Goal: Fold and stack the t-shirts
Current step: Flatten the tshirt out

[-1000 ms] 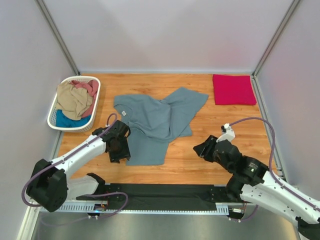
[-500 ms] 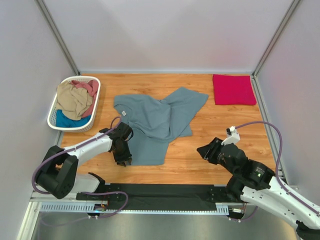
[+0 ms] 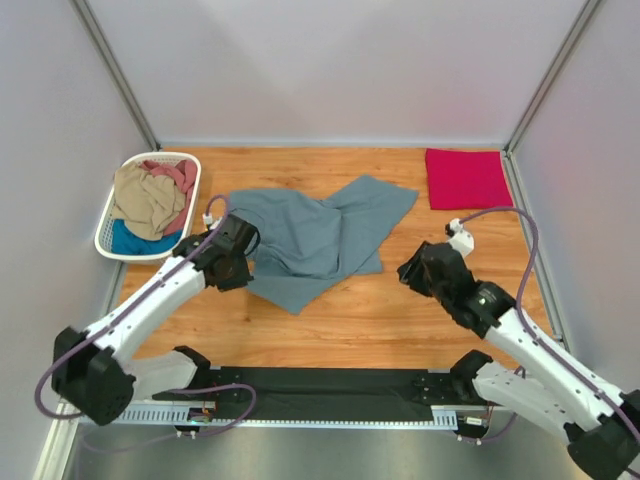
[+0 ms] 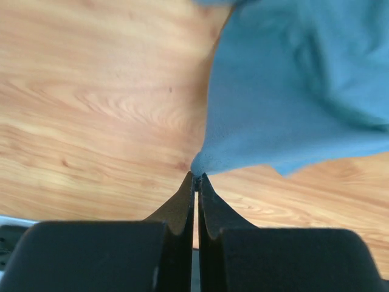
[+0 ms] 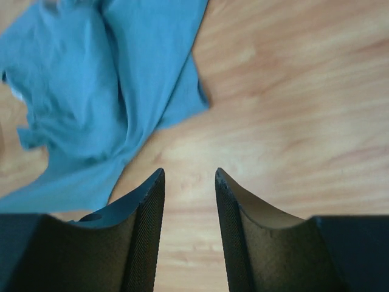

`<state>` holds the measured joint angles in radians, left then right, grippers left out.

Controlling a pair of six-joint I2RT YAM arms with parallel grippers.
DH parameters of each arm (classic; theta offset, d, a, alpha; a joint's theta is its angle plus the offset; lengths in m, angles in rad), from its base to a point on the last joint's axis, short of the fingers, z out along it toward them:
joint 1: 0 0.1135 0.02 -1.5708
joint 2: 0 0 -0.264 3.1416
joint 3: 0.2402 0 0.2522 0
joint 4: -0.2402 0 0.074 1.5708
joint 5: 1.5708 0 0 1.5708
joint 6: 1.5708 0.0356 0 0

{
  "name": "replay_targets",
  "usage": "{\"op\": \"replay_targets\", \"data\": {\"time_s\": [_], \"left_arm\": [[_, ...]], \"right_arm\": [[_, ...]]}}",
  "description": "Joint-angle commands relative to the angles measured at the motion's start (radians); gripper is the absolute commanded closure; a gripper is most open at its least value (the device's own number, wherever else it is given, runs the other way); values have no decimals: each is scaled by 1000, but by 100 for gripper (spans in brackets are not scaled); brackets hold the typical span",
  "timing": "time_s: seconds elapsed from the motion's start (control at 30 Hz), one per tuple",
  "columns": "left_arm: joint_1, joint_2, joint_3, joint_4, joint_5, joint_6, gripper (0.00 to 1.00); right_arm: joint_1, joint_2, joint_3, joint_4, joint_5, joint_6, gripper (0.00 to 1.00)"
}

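You can pass over bare desk (image 3: pixel 380 320) between the grey-blue t-shirt (image 3: pixel 310 235) and the crimson t-shirt (image 3: pixel 467 179). The basket (image 3: pixel 140 256) blocks the far-left corner.

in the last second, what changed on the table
The left gripper, shut on the near edge of the grey-blue shirt, pulled it up and toward the far side, so the shirt's near flap drew in. The right gripper, open and empty, moved forward. The folded crimson shirt and the basket stayed put.
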<state>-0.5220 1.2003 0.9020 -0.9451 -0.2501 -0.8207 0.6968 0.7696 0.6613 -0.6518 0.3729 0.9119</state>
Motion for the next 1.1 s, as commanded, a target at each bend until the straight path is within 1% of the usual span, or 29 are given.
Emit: {"op": "replay_targets", "data": {"time_s": [0.0, 0.03, 0.07, 0.1, 0.17, 0.23, 0.27, 0.3, 0.37, 0.4, 0.47, 0.5, 0.57, 0.7, 0.8, 0.83, 0.87, 1.07], "left_arm": [[2, -139, 113, -129, -185, 78, 100], [4, -186, 127, -136, -201, 83, 100], [4, -205, 147, -144, -212, 94, 100], [8, -238, 156, -141, -216, 101, 100], [14, -260, 179, -147, -212, 118, 100], [20, -283, 187, -149, -201, 127, 100], [20, -289, 192, -153, -195, 133, 100], [22, -301, 195, -153, -189, 137, 100], [24, -317, 195, -164, -186, 138, 100], [25, -324, 195, -165, -184, 141, 100], [27, -350, 195, -169, -179, 143, 100], [28, -357, 192, -169, -167, 143, 100], [28, -369, 187, -161, -150, 144, 100], [28, -370, 172, -152, -109, 141, 100], [28, -380, 166, -150, -107, 144, 100], [28, -383, 164, -152, -109, 147, 100], [28, -386, 164, -153, -110, 147, 100], [30, -387, 173, -159, -110, 144, 100]], "right_arm": [[-187, 118, 95, 155, -106, -82, 59], [-228, 161, 107, 197, -144, -87, 59], [-290, 237, 122, 220, -152, -91, 59], [-312, 281, 148, 268, -144, -102, 59], [-362, 411, 185, 305, -135, -110, 58], [-391, 492, 243, 339, -140, -108, 58], [-416, 575, 263, 348, -140, -105, 58], [-425, 609, 306, 354, -141, -102, 58], [-445, 678, 342, 365, -134, -108, 58], [-448, 741, 362, 362, -126, -111, 58], [-465, 796, 415, 350, -112, -114, 59], [-470, 850, 429, 342, -108, -113, 59], [-479, 893, 458, 319, -101, -108, 59], [-500, 968, 471, 336, -89, -97, 59], [-528, 1036, 507, 336, -103, -99, 59], [-537, 1060, 518, 333, -109, -103, 61], [-537, 1074, 526, 331, -111, -111, 67], [-556, 1139, 569, 316, -80, -137, 67]]}}
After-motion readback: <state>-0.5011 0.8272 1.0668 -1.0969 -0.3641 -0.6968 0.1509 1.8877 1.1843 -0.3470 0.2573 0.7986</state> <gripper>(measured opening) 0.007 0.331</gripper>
